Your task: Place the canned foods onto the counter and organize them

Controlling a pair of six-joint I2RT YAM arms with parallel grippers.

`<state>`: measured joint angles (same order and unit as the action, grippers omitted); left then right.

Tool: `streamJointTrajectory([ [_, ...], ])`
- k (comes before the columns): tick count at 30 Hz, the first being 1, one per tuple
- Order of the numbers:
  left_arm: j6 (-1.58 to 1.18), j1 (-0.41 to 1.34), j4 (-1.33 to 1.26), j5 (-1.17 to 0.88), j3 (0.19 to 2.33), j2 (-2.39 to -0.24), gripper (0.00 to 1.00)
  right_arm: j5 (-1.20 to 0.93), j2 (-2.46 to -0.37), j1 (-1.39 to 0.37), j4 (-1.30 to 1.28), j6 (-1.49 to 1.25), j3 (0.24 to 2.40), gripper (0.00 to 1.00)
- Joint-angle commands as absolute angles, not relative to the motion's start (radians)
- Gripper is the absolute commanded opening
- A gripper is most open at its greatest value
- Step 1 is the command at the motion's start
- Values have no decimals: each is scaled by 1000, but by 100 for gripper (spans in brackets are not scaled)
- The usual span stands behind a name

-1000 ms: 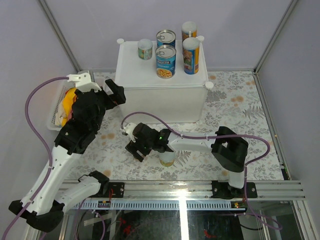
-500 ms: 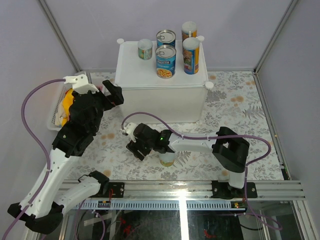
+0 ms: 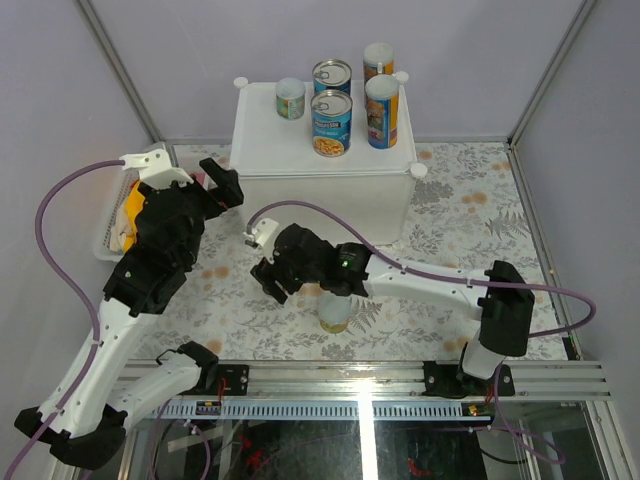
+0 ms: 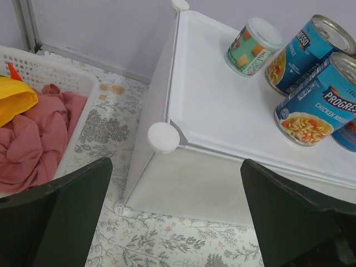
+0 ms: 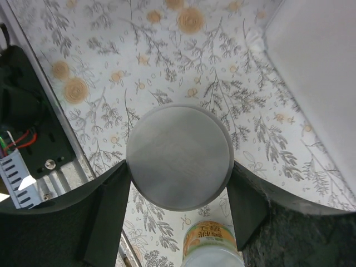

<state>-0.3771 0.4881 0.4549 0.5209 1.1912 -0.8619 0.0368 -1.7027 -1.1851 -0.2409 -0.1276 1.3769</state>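
Observation:
The counter (image 3: 270, 140) is a white box at the back carrying several canned foods: a small jar (image 3: 290, 98), two blue cans (image 3: 331, 122) and two tall canisters (image 3: 381, 110). My right gripper (image 5: 178, 167) is shut on a grey-lidded can (image 5: 178, 156), its fingers pressed against both sides, above the flowered table. Seen from above, this gripper (image 3: 278, 278) hides that can. A yellow-labelled jar (image 3: 335, 312) stands on the table just beside it (image 5: 214, 245). My left gripper (image 4: 175, 222) is open and holds nothing, facing the counter's front left corner knob (image 4: 163, 137).
A white mesh basket (image 3: 108, 238) at the left holds a pink cloth (image 4: 33, 139) and something yellow (image 4: 14, 97). Purple cables loop off both arms. A metal rail (image 3: 360, 380) runs along the near edge. Grey walls enclose the table.
My right gripper has narrowed onto the grey-lidded can and its arm has stretched out, the gripper moving slightly toward the counter. The left arm drifted a little to the left.

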Motion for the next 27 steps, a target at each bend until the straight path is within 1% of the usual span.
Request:
streamJointTrajectory([
  [1, -357, 491, 373, 561, 1194, -852, 100, 86, -1600, -1195, -271, -119, 1510, 18],
  [7, -361, 492, 344, 570, 1182, -848, 100, 150, -1558, -1195, -373, -98, 1641, 15],
  [13, -361, 491, 317, 568, 1185, -857, 100, 206, -1583, -1195, -486, -65, 1872, 12],
  [19, -363, 492, 302, 568, 1185, -864, 100, 251, -1652, -1182, -557, -26, 2078, 11],
  [24, -362, 491, 296, 570, 1188, -873, 100, 246, -1747, -1122, -609, -30, 2250, 11],
  [27, -361, 491, 288, 568, 1188, -880, 100, 244, -1790, -1086, -607, -31, 2312, 10],
])
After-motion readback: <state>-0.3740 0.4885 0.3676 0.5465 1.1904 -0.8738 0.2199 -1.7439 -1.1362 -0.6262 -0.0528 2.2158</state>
